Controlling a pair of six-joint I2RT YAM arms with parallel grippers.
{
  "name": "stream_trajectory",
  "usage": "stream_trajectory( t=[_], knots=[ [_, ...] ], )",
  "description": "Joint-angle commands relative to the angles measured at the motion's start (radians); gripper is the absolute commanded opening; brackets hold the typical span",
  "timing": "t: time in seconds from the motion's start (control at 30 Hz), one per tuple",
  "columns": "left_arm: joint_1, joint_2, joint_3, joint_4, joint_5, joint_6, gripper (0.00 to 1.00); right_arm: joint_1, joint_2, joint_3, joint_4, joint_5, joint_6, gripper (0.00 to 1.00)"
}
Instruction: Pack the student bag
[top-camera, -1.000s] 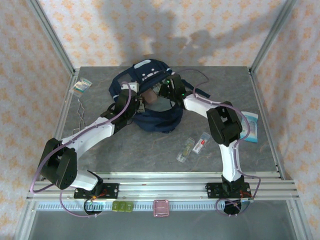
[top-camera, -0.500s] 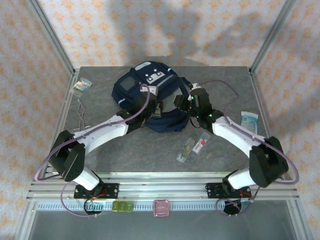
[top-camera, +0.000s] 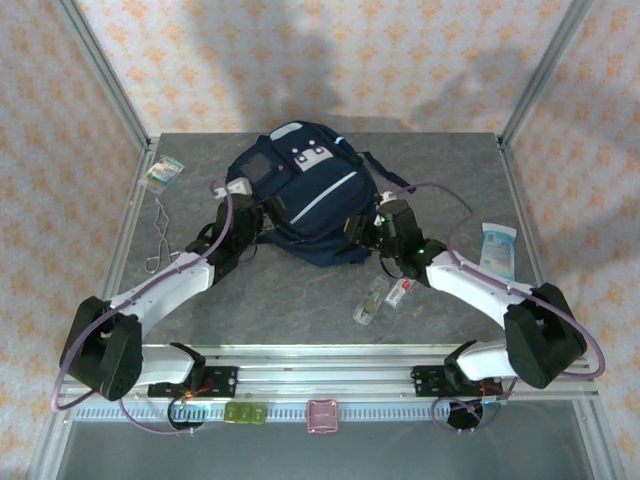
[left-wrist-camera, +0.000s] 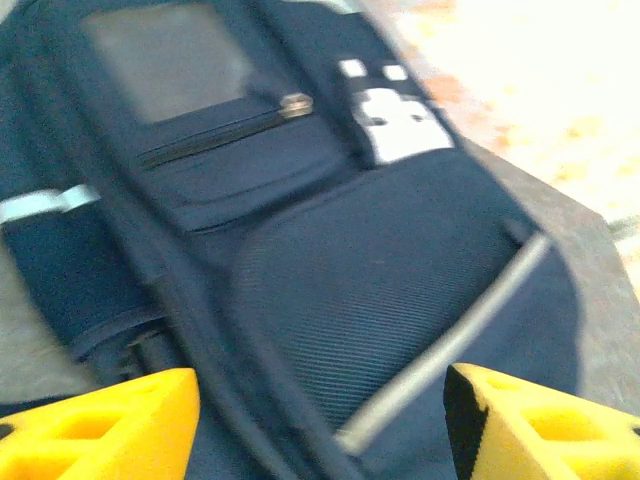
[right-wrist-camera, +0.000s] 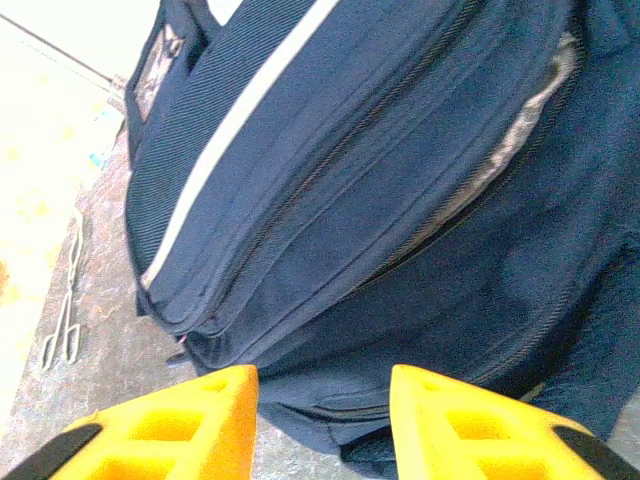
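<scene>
- Now, student bag (top-camera: 305, 195) lies front-up, far-centre on the table (top-camera: 300, 295).
- Left gripper (left-wrist-camera: 320, 410) and right gripper (right-wrist-camera: 322, 400) flank it, both partly open, empty.
- Soft, floppy fabric, I'd judge: pinch the zipper seam (right-wrist-camera: 485, 185).

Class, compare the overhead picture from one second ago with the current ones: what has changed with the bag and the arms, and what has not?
The student bag, earlier bunched up between both grippers, now lies flat with its front up. The left gripper and right gripper have drawn back to its edges, open and empty. The clear packets and the tongs stayed put.
</scene>
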Motion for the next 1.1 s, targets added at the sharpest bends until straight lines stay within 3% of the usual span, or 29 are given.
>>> stream_trajectory(
  t=[0.0, 0.1, 0.4, 0.5, 0.67, 0.8, 0.87, 0.97, 1.07],
  knots=[
    [0.041, 0.048, -0.054, 0.138, 0.098, -0.129, 0.65, 0.015, -0.02, 0.032, 0.044, -0.01, 0.011, 0.39],
    [0.085, 0.109, -0.079, 0.229, 0.134, -0.182, 0.59, 0.02, -0.02, 0.027, 0.044, -0.009, 0.014, 0.39],
    [0.144, 0.26, -0.079, 0.43, 0.158, -0.244, 0.56, 0.025, -0.057, -0.002, 0.038, 0.009, 0.02, 0.39],
    [0.154, 0.312, -0.054, 0.439, 0.172, -0.263, 0.49, 0.024, -0.067, -0.004, 0.032, 0.015, 0.019, 0.39],
    [0.166, 0.355, -0.093, 0.536, 0.153, -0.334, 0.54, 0.025, -0.071, -0.006, 0.034, 0.007, 0.019, 0.39],
    [0.172, 0.402, -0.058, 0.589, 0.185, -0.347, 0.5, 0.025, -0.069, -0.013, 0.046, -0.001, 0.022, 0.39],
    [0.172, 0.43, -0.018, 0.576, 0.203, -0.333, 0.36, 0.027, -0.067, -0.01, 0.044, 0.001, 0.025, 0.39],
    [0.177, 0.474, 0.037, 0.554, 0.267, -0.319, 0.0, 0.028, -0.068, -0.013, 0.046, 0.006, 0.029, 0.39],
    [0.179, 0.458, 0.054, 0.533, 0.31, -0.333, 0.0, 0.031, -0.057, -0.013, 0.036, 0.0, 0.026, 0.4]
  ],
)
